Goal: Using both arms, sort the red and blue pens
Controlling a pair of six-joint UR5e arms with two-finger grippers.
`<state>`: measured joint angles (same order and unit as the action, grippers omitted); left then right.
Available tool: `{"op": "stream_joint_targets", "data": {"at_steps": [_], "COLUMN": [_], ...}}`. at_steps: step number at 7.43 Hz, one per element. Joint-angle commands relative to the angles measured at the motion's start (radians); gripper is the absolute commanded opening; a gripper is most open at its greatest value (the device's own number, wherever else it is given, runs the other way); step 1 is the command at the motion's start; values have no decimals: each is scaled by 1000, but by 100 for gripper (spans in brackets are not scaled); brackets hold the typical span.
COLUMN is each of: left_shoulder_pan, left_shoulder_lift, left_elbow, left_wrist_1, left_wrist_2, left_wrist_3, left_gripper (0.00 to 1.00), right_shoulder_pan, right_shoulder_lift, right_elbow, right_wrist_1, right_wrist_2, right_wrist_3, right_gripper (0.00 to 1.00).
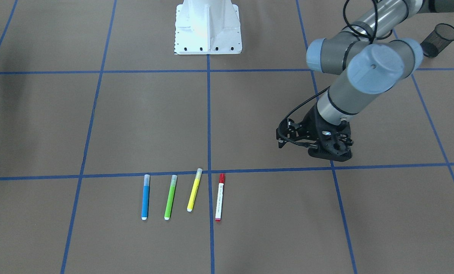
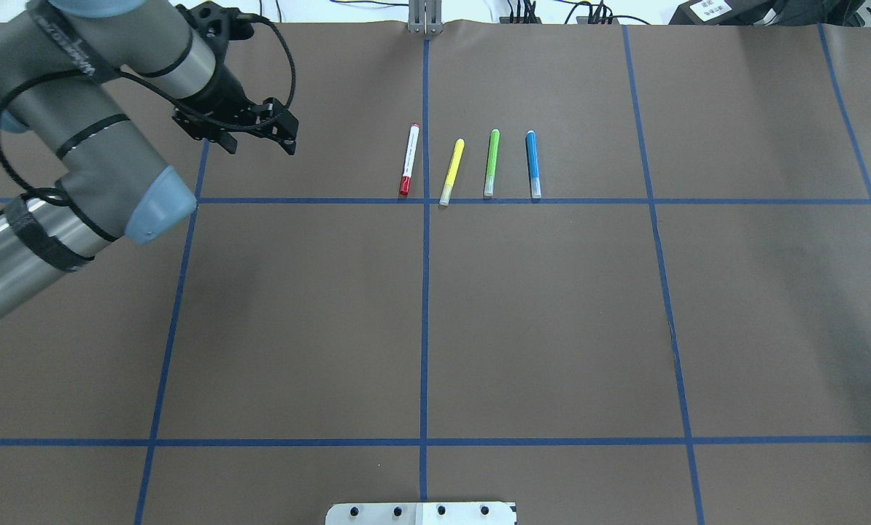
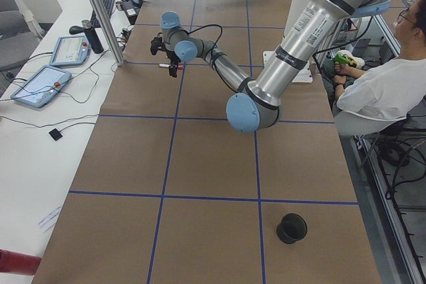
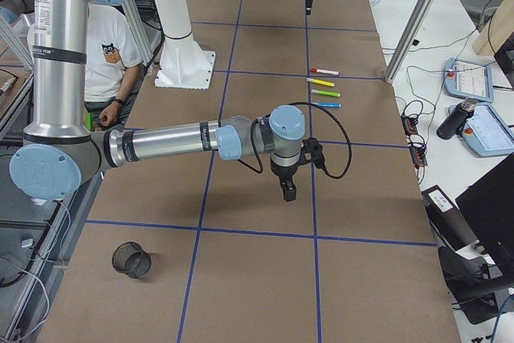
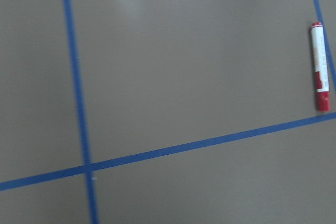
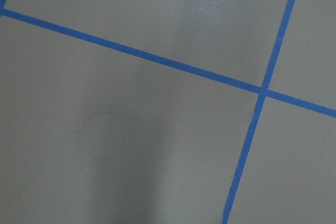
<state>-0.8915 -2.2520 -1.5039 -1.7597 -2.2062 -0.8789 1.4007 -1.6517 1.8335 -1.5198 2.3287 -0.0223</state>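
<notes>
We reckon the left gripper (image 2: 259, 146) hangs with fingers wide and empty because the red pen (image 2: 408, 160) lies nearest its side; the right gripper (image 4: 287, 190) is empty too, but whether it's open, we can't tell.

Table (image 2: 552, 328) (blue tape grid (image 2: 424, 292)) w/ 4 markers (image 2: 409, 159)

The right gripper (image 4: 287, 192) shows only from the side, its jaws unreadable; the left arm (image 2: 93, 95) runs off the overhead edge.

The left gripper (image 2: 257, 147) hangs well above the table, jaws apart and empty; the right gripper (image 4: 287, 191) points straight down.
</notes>
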Motion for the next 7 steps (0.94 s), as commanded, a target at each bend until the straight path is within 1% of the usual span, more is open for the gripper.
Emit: {"op": "stream_joint_targets", "data": {"at_steps": [1, 3, 4, 5, 6, 7], "left_shoulder_pan": [51, 132, 140, 155, 179, 183], "left_shoulder_lift": [-156, -260, -314, -326, -375, -385], "left_elbow": [204, 382, 466, 529, 603, 620], "left_wrist_1": [-17, -113, -133, -215, -231, -231], "left_wrist_2": [22, 164, 169, 195, 262, 272], "left_wrist_3": [-22, -25, -22, -20, -18, -17], "left_gripper": [99, 99, 95, 93, 91, 90], "right_shoulder_pan": [-57, -81, -86, -86, -89, -94], "right_shoulder_lift": [42, 55, 59, 58, 55, 55], "right_elbow": [4, 6, 9, 10, 9, 9], "right_wrist_1": [0, 1, 4, 32, 35, 36], "right_wrist_2": [-2, 0, 0, 0, 0, 0], "right_wrist_3": [140, 168, 177, 177, 177, 177], "right_gripper": [100, 100, 100, 100, 100, 100]}}
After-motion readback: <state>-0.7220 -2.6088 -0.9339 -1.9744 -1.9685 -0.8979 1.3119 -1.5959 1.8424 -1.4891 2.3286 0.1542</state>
